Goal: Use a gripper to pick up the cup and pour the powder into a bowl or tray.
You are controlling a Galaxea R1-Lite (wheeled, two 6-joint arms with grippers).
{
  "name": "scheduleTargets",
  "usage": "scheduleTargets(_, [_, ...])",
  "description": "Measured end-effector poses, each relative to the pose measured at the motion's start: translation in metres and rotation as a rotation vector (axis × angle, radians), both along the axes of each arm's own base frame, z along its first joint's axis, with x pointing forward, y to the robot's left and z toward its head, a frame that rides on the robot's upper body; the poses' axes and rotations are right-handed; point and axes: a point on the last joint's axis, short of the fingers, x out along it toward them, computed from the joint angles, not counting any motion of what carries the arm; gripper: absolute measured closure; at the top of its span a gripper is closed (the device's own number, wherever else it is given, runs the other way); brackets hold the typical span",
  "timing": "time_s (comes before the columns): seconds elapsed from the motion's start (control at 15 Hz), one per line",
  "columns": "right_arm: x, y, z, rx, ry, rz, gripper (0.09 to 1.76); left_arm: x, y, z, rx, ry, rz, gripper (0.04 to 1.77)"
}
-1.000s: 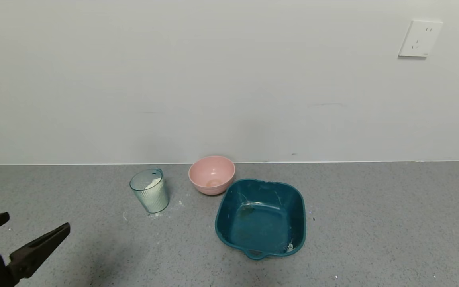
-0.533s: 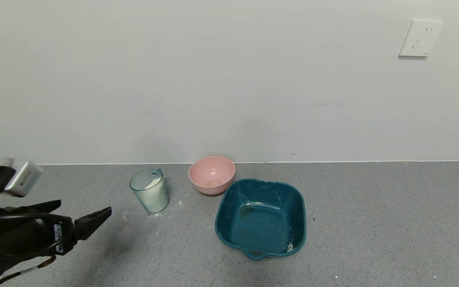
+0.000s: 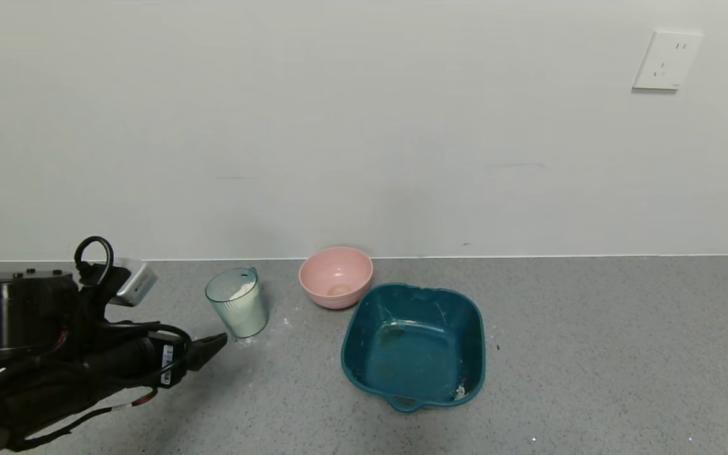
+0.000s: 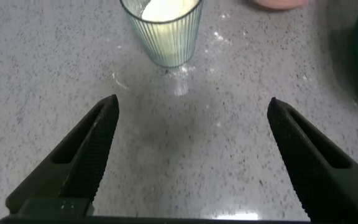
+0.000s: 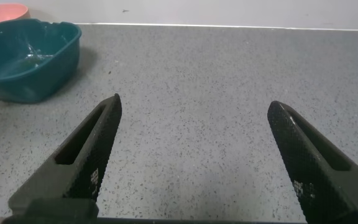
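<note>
I see the cup (image 3: pixel 237 302) standing upright on the grey speckled surface (image 3: pixel 591 354), near the wall, with white powder (image 3: pixel 242 291) heaped inside it against the far side and a little more dusted on the surface around its base. In the left wrist view the cup (image 4: pixel 165 30) sits just ahead of my left tool (image 4: pixel 191 118), roughly on the line between its two fingers, and the ribbed wall and the powder (image 4: pixel 166 9) behind it show clearly. My left tool (image 3: pixel 203 341) is spread wide apart and holds nothing; from the head view its one visible fingertip is close to the cup's foot on the robot's left side, not touching it, with the black motor housing (image 3: pixel 16 309) and looped cables behind it. To the right of the cup stands the pink bowl (image 3: pixel 336 277), close to the wall, and just beside that, nearer me, the dark teal tray (image 3: pixel 414 387), its scratched floor bare but for a few white specks near one front corner. The cup and the tray are apart, with the pink bowl between them at the back. My right tool (image 5: pixel 194 118) is also spread apart, empty, low over bare surface, with the tray (image 5: pixel 27 74) well off ahead of it. A white wall socket (image 3: pixel 666 61) sits high on the wall to the right.
</note>
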Motion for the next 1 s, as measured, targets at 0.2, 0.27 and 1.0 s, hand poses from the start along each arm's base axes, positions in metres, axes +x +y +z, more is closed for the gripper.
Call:
scheduleTargets(0.2, [0.000, 0.000, 0.000, 0.000, 0.000, 0.000, 0.14, 0.026, -0.002, -0.014, 0.008, -0.054, 0.019, 0.09])
scheduleTargets(0.27, [0.000, 0.000, 0.000, 0.000, 0.000, 0.000, 0.14, 0.034, -0.002, -0.021, 0.012, -0.065, 0.028, 0.09])
scheduleTargets(1.0, [0.000, 0.000, 0.000, 0.000, 0.000, 0.000, 0.14, 0.076, -0.006, -0.068, 0.023, -0.064, 0.029, 0.09])
